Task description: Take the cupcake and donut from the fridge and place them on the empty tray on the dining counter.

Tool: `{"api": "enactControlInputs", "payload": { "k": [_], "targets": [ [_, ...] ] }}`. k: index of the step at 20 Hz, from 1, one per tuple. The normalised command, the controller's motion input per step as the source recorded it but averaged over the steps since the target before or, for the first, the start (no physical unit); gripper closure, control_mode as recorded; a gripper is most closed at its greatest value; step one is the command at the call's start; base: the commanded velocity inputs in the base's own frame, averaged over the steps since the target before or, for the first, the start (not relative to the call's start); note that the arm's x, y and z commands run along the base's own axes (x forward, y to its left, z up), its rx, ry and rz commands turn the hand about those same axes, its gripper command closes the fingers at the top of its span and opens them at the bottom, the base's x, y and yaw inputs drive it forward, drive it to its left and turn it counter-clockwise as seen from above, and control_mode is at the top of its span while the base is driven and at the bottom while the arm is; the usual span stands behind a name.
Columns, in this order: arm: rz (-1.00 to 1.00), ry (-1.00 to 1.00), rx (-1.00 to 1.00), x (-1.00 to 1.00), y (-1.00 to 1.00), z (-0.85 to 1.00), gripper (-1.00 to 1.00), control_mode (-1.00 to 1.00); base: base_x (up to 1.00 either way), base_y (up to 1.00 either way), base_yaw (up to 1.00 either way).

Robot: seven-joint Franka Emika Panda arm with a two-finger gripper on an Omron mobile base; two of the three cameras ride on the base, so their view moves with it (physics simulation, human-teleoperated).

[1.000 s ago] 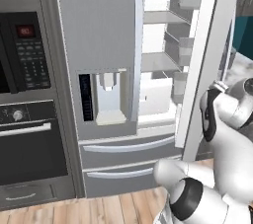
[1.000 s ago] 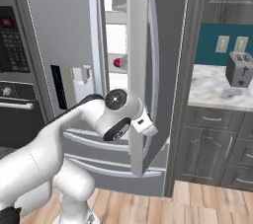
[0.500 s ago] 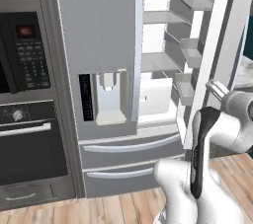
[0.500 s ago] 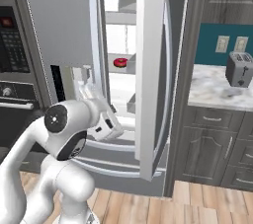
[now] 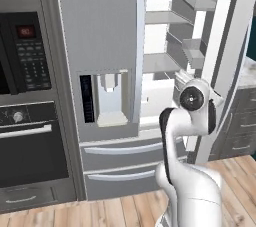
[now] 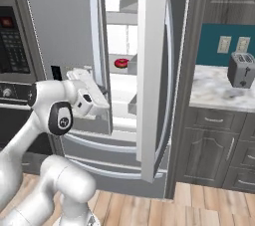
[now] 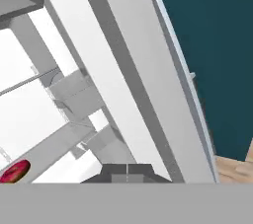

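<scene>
1. Left base view: we see the fridge point(image 5: 105, 46) with its right door swung open.
2. Right base view: the donut point(image 6: 121, 62) lies at a fridge shelf's front edge.
3. Hand view: our end effector point(image 7: 127, 174) is closed, empty; the donut point(image 7: 14, 171) sits lower left.

Arm bent, elbow raised; gripper point(image 7: 127, 169) closed (seemingly empty).

Left base view: from behind and left of the arm, facing the fridge point(image 5: 105, 51) front, with its open right door beyond. Right base view: from behind and right, looking past the open door's edge into the same white interior, where the donut point(image 6: 121, 62) sits. Hand view: close, rolled, looking along the open door; the donut point(image 7: 15, 171) lies at lower left.
</scene>
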Motion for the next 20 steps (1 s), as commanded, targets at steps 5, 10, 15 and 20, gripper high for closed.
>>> {"api": "enactControlInputs", "payload": {
  "k": [5,10,15,20],
  "targets": [
    [-0.08,0.0,-0.11,1.0,-0.23,-0.33,1.0,-1.0,0.0,0.0,0.0],
    [-0.06,0.0,-0.03,0.95,-0.41,-0.21,1.0,-1.0,0.0,0.0,0.0],
    [-0.12,0.03,0.0,0.63,-0.38,-0.12,1.0,-1.0,0.0,0.0,0.0],
    [-0.12,0.06,0.0,0.62,-0.39,-0.18,1.0,-1.0,0.0,0.0,0.0]
  ]
}}
